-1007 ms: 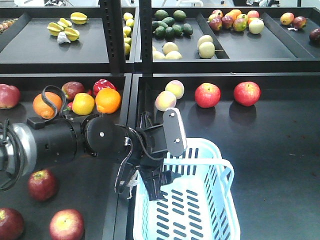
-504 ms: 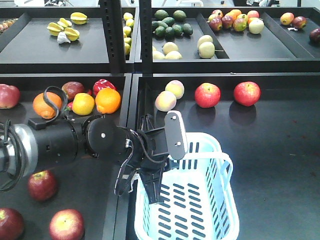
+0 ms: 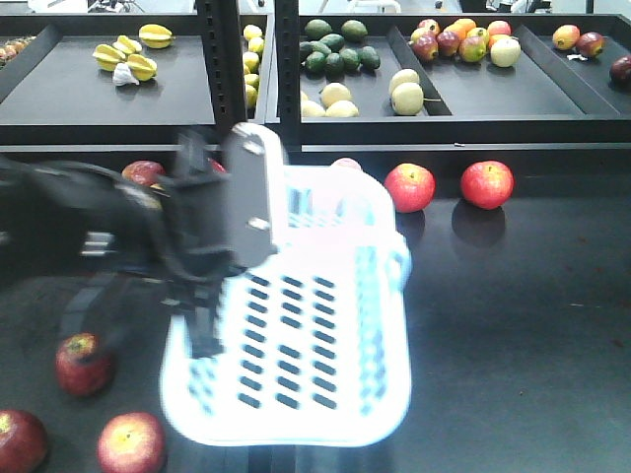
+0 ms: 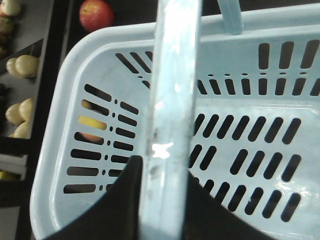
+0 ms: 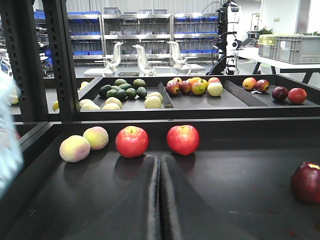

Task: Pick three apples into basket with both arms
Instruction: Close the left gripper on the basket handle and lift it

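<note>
The pale blue basket (image 3: 296, 419) hangs blurred in the middle of the front view, tilted with its slotted bottom facing the camera. My left gripper (image 3: 209, 325) holds it from the left. In the left wrist view the left gripper (image 4: 162, 167) is shut on the basket's handle (image 4: 172, 85), above the basket's slotted wall (image 4: 250, 55). Three dark red apples (image 3: 81, 363), (image 3: 18, 440), (image 3: 130, 443) lie at the lower left, below the arm. My right gripper (image 5: 159, 162) is shut on nothing, low over a black tray.
Two bright red apples (image 3: 409, 187), (image 3: 487, 183) and two peaches (image 5: 75, 148) lie on the right tray beyond the right gripper. A dark red fruit (image 5: 306, 182) sits at its right. Upper shelves hold avocados (image 3: 335, 51) and mixed fruit. Black uprights (image 3: 219, 69) divide the trays.
The left arm has swung the basket up and to the left, from the lower middle across the tray divider. Arm and basket are now motion-blurred and hide the oranges.
</note>
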Robot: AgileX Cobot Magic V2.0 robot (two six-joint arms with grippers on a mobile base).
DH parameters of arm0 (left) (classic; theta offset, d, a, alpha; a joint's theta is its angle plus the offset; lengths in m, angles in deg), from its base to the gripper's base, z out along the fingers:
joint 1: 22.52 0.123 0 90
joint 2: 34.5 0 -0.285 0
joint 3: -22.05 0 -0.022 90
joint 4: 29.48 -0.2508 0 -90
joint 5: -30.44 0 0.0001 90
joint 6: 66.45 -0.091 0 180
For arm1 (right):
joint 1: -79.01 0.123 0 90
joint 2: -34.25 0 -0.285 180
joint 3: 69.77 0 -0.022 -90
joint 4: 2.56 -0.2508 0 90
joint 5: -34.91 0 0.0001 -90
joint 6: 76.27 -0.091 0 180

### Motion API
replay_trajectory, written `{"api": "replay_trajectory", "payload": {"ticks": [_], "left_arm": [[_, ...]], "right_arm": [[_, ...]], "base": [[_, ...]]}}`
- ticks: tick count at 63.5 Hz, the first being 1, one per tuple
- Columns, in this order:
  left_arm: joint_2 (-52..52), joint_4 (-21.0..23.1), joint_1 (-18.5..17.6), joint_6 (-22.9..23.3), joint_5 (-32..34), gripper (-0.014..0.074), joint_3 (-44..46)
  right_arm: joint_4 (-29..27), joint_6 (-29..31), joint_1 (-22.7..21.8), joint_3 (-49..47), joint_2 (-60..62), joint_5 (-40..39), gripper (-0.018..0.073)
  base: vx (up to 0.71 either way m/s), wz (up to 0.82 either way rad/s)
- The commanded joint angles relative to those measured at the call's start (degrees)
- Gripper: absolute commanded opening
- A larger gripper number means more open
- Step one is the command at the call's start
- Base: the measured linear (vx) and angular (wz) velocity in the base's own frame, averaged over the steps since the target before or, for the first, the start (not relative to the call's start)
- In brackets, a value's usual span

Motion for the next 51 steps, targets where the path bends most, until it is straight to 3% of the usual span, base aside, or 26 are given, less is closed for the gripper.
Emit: {"api": "replay_trajectory", "payload": {"ticks": [1, 7, 27, 40, 51], "left_arm": [[8.0, -6.8, 0.0, 6.6, 0.2, -0.0008, 2.0], [13.5, -10.3, 0.0, 9.3, -2.0, -0.0008, 2.0], [28.6, -10.2, 0.0, 9.9, -6.0, -0.0008, 2.0], [31.8, -10.2, 0.0, 9.9, -13.2, -0.0008, 1.9], [32.2, -10.2, 0.0, 9.9, -13.5, -0.0008, 1.9]], "right_arm": [[0.3, 0.2, -0.1, 0.8, 0.6, -4.2, -0.0009], [0.3, 0.2, -0.1, 0.8, 0.6, -4.2, -0.0009], [0.3, 0.2, -0.1, 0.8, 0.6, -4.2, -0.0009], [0.3, 0.2, -0.1, 0.8, 0.6, -4.2, -0.0009], [0.3, 0.2, -0.1, 0.8, 0.6, -4.2, -0.0009]], "base": [[0.0, 0.0], [0.0, 0.0], [0.0, 0.0], [0.0, 0.0], [0.0, 0.0]]}}
